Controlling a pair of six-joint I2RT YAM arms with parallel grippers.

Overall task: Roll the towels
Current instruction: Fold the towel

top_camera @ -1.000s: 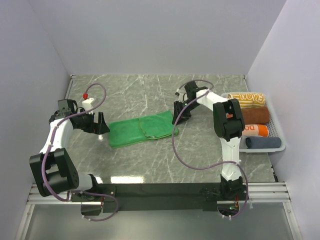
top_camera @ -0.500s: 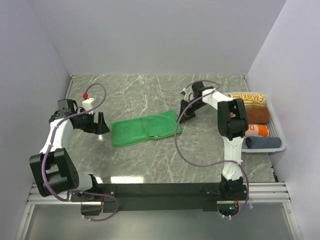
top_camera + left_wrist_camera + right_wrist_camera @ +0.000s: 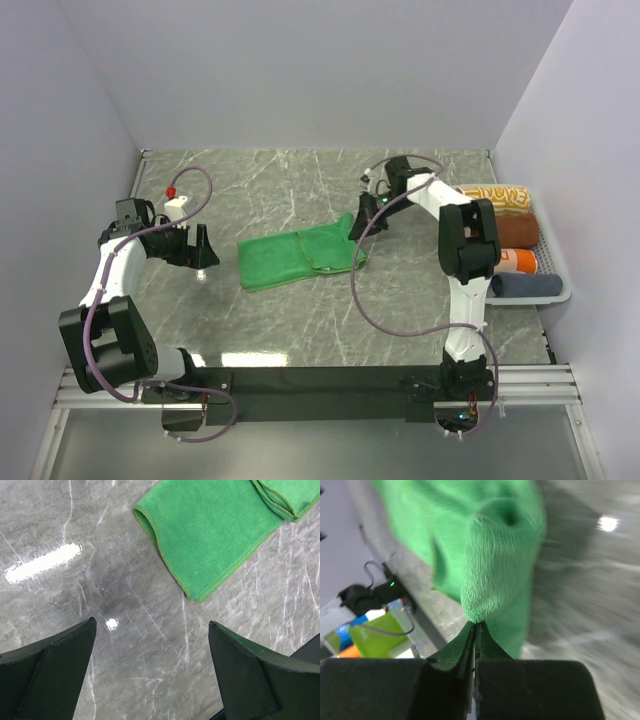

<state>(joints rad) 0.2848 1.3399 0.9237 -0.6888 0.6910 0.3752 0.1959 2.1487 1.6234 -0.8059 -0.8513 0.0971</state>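
Right claw (image 3: pixel 475 630) was pinched tight on a fold of the green towel (image 3: pixel 300 255), centre frame. Left claw (image 3: pixel 152 625) stood wide above the counter (image 3: pixel 150 670), holding nothing.

A bright green terry towel (image 3: pixel 300 257) lies folded into a long, doubled strip, hems stitched and nap soft. Its right-hand corner is bunched and lifted, pinched in the closed jaws of the right gripper (image 3: pixel 361 214). The opposite end rests flat just ahead of the left gripper (image 3: pixel 203 252), apart from its wide-spread fingers. Four finished towels lie rolled side by side well off to the right gripper's right: a yellow-striped roll (image 3: pixel 495 198) farthest back, then a brown roll (image 3: pixel 510 232), an orange-lettered roll (image 3: pixel 515 261) and a blue-grey roll (image 3: pixel 525 286).
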